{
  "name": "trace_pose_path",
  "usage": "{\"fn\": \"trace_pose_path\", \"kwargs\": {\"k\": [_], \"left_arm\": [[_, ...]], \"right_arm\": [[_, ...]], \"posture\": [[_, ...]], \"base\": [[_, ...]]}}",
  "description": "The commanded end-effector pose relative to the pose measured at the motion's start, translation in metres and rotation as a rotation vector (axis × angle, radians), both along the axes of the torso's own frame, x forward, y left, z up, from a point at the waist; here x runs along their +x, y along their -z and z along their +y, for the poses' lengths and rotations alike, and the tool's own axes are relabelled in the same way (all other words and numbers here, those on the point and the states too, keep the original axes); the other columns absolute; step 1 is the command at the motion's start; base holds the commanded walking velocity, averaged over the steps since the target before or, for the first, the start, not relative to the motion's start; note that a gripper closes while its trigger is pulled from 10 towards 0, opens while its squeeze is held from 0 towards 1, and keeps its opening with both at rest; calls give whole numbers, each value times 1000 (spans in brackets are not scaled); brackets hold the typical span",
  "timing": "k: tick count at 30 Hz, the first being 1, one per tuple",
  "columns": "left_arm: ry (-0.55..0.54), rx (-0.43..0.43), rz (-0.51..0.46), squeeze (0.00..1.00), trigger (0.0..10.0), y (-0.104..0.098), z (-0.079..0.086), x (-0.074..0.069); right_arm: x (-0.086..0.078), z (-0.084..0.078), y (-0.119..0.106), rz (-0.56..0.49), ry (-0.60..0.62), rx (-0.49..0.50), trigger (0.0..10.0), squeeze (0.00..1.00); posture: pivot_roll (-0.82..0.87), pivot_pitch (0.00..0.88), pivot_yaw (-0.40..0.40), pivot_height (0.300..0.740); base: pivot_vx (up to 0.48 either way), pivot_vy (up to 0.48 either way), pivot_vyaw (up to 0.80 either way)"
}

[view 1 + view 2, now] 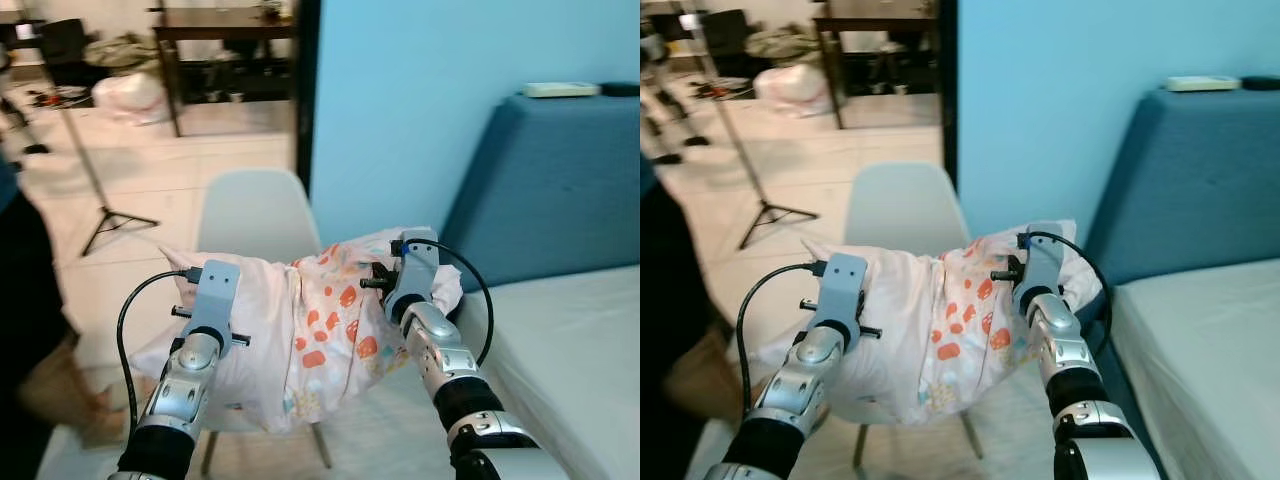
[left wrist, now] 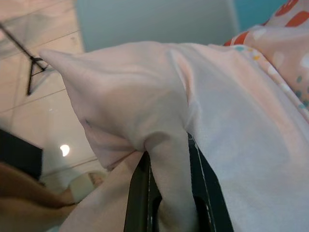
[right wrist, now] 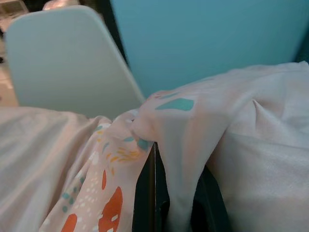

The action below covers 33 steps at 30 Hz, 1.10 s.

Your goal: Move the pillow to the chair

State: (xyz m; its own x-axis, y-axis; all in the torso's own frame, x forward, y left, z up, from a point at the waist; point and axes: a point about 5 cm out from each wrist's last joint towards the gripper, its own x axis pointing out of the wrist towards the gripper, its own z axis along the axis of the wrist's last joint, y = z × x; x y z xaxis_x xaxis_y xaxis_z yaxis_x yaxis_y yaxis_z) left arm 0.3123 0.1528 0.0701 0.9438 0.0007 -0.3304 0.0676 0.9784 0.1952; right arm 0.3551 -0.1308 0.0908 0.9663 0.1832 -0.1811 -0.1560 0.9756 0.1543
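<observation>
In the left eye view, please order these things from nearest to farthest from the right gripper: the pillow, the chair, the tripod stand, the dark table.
1. Pillow: pinched in the right gripper itself.
2. Chair: just behind the pillow, pale backrest.
3. Tripod stand: on the tiled floor, to the robot's left.
4. Dark table: in the far room, at the back.

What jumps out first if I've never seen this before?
A big pale pillow with orange spots, pinched at each end by the left tool and the right tool and held over a light chair. Beside it, a blue wall and a blue bed.
</observation>
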Motion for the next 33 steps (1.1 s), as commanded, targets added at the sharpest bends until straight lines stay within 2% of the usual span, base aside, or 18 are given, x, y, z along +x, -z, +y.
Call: {"fn": "trace_pose_path", "kwargs": {"k": [1,4,12,17,24,26,27,29,33], "left_arm": [[18,18,-27,0,10000,-7,-2,4],[-20,25,-33,0,10000,-8,5,6],[-23,28,-41,0,10000,-10,6,8],[-67,26,-74,0,10000,-15,11,11],[-92,67,-108,0,10000,-25,28,14],[-115,114,-121,0,10000,-30,41,16],[-115,114,-121,0,10000,-30,41,16],[-145,137,-131,0,10000,-34,51,18],[-162,144,-137,0,10000,-36,57,19]], "right_arm": [[4,13,-13,-59,-42,22,10000,0],[5,19,-13,-47,-70,13,10000,0],[5,20,-10,-23,-83,-4,10000,0],[3,24,-6,-5,-104,-1,10000,0],[1,28,-4,9,-123,3,10000,0],[1,29,-4,17,-134,4,10000,0],[1,29,-4,17,-134,4,10000,0],[1,29,-3,24,-142,3,10000,0],[1,28,-2,31,-143,-5,10000,0]], "posture": [[34,0,-57,715],[37,0,-56,715],[35,0,-54,715],[32,0,-54,710],[34,0,-60,690],[35,0,-61,680],[35,0,-61,680],[35,0,-62,670],[34,0,-62,660]], "base": [[0,0,0],[0,0,0],[0,0,0],[0,0,0],[0,0,0],[0,0,0],[0,0,0],[0,0,0],[0,0,0]]}}
